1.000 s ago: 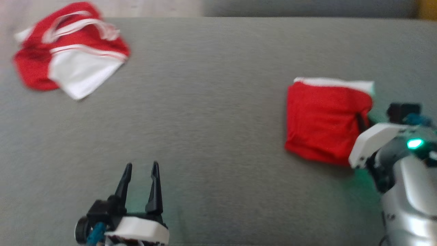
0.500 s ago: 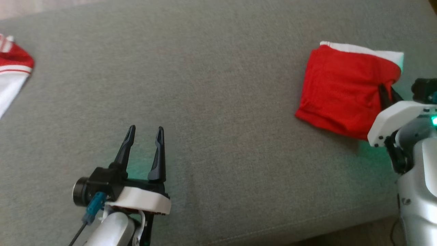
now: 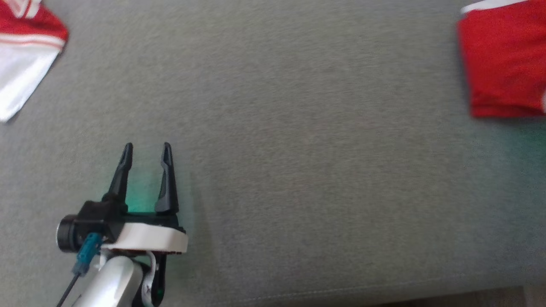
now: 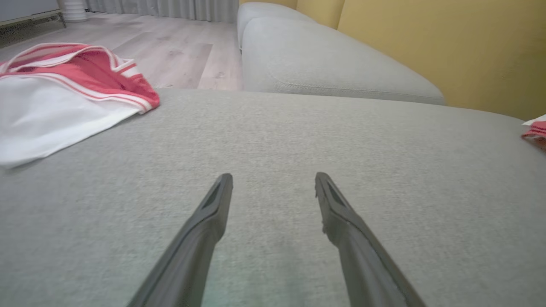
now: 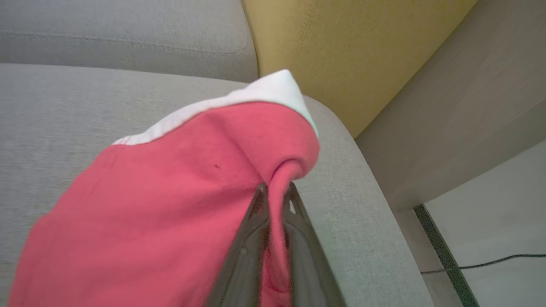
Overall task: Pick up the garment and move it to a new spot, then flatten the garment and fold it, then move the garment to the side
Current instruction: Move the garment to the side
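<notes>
Grey sofa (image 3: 273, 106) stretching below, garment (image 5: 170, 192) sitting at its right end. Right end effector (image 5: 275, 189) clamping on garment edge. Left end effector (image 3: 147, 150) hovering over sofa, fingers standing apart.

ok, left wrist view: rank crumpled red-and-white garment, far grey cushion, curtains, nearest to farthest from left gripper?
1. The crumpled red-and-white garment: left of the left gripper, on the same seat.
2. The far grey cushion: ahead, past the seat's edge.
3. The curtains: far back, across the floor.
</notes>
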Robot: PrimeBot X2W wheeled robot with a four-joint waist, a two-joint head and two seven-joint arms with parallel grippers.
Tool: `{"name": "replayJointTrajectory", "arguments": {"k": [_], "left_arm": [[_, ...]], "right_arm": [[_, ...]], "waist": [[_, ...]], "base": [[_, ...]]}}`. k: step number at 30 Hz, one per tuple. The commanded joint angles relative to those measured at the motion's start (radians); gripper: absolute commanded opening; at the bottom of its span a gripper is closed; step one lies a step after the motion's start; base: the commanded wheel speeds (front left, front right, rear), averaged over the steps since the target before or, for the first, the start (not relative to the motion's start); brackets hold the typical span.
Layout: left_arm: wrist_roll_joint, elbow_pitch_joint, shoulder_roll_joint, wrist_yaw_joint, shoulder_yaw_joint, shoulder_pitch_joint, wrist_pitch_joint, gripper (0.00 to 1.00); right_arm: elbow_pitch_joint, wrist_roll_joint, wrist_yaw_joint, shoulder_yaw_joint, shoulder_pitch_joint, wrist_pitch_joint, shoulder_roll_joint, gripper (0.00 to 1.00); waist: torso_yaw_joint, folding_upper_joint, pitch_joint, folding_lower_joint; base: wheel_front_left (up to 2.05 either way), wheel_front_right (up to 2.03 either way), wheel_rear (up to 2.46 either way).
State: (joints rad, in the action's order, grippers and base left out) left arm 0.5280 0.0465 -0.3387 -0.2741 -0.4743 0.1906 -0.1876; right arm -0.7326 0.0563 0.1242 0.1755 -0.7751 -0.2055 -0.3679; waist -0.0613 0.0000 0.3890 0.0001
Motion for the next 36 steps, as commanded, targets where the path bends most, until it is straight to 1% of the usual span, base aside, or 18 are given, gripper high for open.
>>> {"name": "replayJointTrajectory", "arguments": {"k": [1, 6, 7, 8, 9, 11, 14, 18, 23, 27, 33, 36], "left_arm": [[0.001, -0.037, -0.025, -0.006, 0.045, 0.013, -0.01, 1.0], [0.004, -0.055, -0.035, -0.017, 0.056, -0.003, -0.015, 1.0], [0.004, -0.056, -0.035, -0.017, 0.056, -0.005, -0.016, 1.0], [0.004, -0.056, -0.034, -0.018, 0.054, -0.007, -0.016, 1.0], [0.004, -0.056, -0.032, -0.018, 0.052, -0.007, -0.016, 1.0], [0.003, -0.054, -0.029, -0.018, 0.046, -0.006, -0.015, 1.0], [0.003, -0.049, -0.027, -0.016, 0.038, -0.006, -0.014, 1.0], [0.004, -0.038, -0.025, -0.011, 0.028, -0.007, -0.011, 1.0], [0.026, -0.01, -0.011, -0.001, 0.023, -0.023, -0.015, 1.0], [0.054, 0.014, 0.005, 0.011, 0.023, -0.045, -0.02, 1.0], [0.095, 0.059, 0.027, 0.022, 0.029, -0.08, -0.028, 1.0], [0.109, 0.078, 0.03, 0.023, 0.036, -0.105, -0.034, 1.0]], "right_arm": [[0.021, 0.014, 0.007, -0.001, -0.025, 0.012, -0.032, 0.0], [-0.022, 0.062, 0.007, 0.074, -0.057, 0.049, -0.079, 0.0], [-0.029, 0.079, 0.007, 0.085, -0.057, 0.055, -0.089, 0.2], [-0.035, 0.095, 0.007, 0.093, -0.057, 0.06, -0.096, 0.56], [-0.037, 0.106, 0.007, 0.108, -0.059, 0.075, -0.098, 1.0], [-0.045, 0.123, 0.007, 0.128, -0.059, 0.099, -0.093, 1.0], [-0.053, 0.14, 0.007, 0.141, -0.061, 0.125, -0.068, 1.0], [-0.052, 0.152, 0.007, 0.115, -0.053, 0.158, -0.028, 1.0], [-0.034, 0.103, 0.007, 0.047, -0.028, 0.192, 0.038, 1.0], [0.003, 0.034, 0.007, -0.018, 0.021, 0.216, 0.082, 1.0], [0.094, -0.064, 0.007, -0.118, 0.143, 0.228, 0.137, 1.0], [0.156, -0.074, 0.007, -0.139, 0.225, 0.228, 0.163, 1.0]], "waist": [[0.04, 0.0, 0.035, -0.0001], [0.066, 0.0, 0.056, -0.0001], [0.068, 0.0, 0.056, -0.0001], [0.069, 0.0, 0.056, -0.0001], [0.069, 0.0, 0.055, -0.0001], [0.065, 0.0, 0.047, -0.0001], [0.053, 0.0, 0.027, -0.0001], [0.037, 0.0, -0.017, -0.0001], [0.025, 0.0, -0.109, -0.0001], [0.025, 0.0, -0.198, -0.0001], [0.035, 0.0, -0.319, -0.0001], [0.043, 0.0, -0.37, -0.0001]], "base": [[0.0, 0.0, 0.0], [0.0, 0.0, 0.0], [0.0, 0.0, 0.0], [0.0, 0.0, 0.0], [0.0, 0.0, 0.0], [0.0, 0.0, 0.0], [0.0, 0.0, 0.0], [0.0, 0.0, 0.0], [0.0, 0.0, 0.0], [0.0, 0.0, 0.0], [0.0, 0.0, 0.0], [0.0, 0.0, 0.0]]}}
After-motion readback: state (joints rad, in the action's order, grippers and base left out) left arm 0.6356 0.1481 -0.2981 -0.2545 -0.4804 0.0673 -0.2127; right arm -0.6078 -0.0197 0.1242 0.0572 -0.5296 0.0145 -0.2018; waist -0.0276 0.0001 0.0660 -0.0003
